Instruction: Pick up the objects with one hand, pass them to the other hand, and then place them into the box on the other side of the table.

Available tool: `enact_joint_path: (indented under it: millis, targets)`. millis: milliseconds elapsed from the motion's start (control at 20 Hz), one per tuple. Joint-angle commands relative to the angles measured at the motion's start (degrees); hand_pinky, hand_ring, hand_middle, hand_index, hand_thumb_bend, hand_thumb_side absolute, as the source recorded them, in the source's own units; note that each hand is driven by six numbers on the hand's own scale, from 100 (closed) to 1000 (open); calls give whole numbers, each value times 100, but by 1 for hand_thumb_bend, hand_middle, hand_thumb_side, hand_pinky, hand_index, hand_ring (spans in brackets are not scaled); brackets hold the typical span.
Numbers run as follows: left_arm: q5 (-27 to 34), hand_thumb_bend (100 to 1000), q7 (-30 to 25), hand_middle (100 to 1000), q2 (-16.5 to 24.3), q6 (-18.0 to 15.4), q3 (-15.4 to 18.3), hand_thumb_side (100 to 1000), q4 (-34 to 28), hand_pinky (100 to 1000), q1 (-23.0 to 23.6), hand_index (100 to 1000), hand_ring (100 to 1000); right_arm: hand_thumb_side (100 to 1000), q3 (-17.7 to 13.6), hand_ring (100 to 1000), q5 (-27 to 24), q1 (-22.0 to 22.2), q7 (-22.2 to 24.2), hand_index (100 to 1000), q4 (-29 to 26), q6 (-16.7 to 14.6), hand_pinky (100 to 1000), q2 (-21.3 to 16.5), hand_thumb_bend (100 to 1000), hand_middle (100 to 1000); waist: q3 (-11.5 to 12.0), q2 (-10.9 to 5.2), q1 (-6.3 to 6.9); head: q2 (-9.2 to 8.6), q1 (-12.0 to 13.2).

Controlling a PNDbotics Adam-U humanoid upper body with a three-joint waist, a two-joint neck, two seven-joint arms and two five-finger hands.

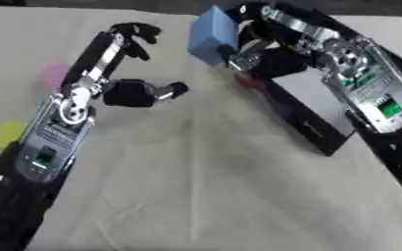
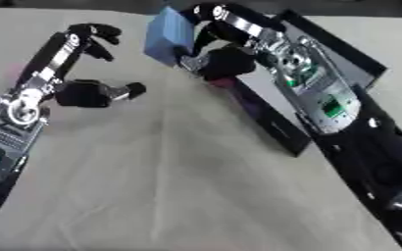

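A light blue block (image 1: 211, 34) is held up at the top centre, with my right hand (image 1: 269, 51) shut on it from the right, fingers over its top and thumb at its lower edge. It hangs by the near left rim of the black box (image 1: 312, 130), which lies on the right of the table. My left hand (image 1: 127, 88) is to the left of the block and apart from it, open, fingers curved up and thumb pointing right, holding nothing.
A pink object (image 1: 52, 73) and a yellow object (image 1: 5, 133) lie on the beige cloth at the left edge, beside my left forearm. Something dark red and purple (image 1: 258, 86) shows on the box's outer side under my right hand.
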Motion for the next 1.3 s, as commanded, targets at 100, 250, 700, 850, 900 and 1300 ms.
enact_joint_path:
  millis: [100,250,700,850,900,1300]
  targets:
    - [3,691,57,692,195,11,94,324,-54,737,14,830,612,188,-285,608,-74,7,-248,623,-218,21,808,-355,100,573,-36,-178,-1,-44,-117]
    - [13,692,77,692,244,23,114,327,-66,738,71,830,613,180,-443,609,-81,130,-429,625,-227,29,808,-541,100,575,-63,-188,8,-52,-200]
    - [60,682,82,691,273,52,117,333,-82,739,161,831,612,151,-878,613,225,493,-905,632,73,-27,807,-772,100,582,-96,-188,49,-99,-435]
    - [73,681,95,692,273,64,123,332,-89,739,176,831,612,132,-978,614,374,554,-986,632,254,-47,807,-780,100,583,-104,-187,60,-100,-469]
    - [75,680,102,692,278,68,127,331,-91,739,182,831,612,126,-998,615,428,571,-999,632,316,-61,807,-789,100,584,-103,-187,64,-103,-481]
    - [78,678,106,689,282,73,132,332,-101,739,219,829,611,100,-1081,626,913,708,-968,643,787,-220,807,-810,100,594,-97,-188,63,-114,-534]
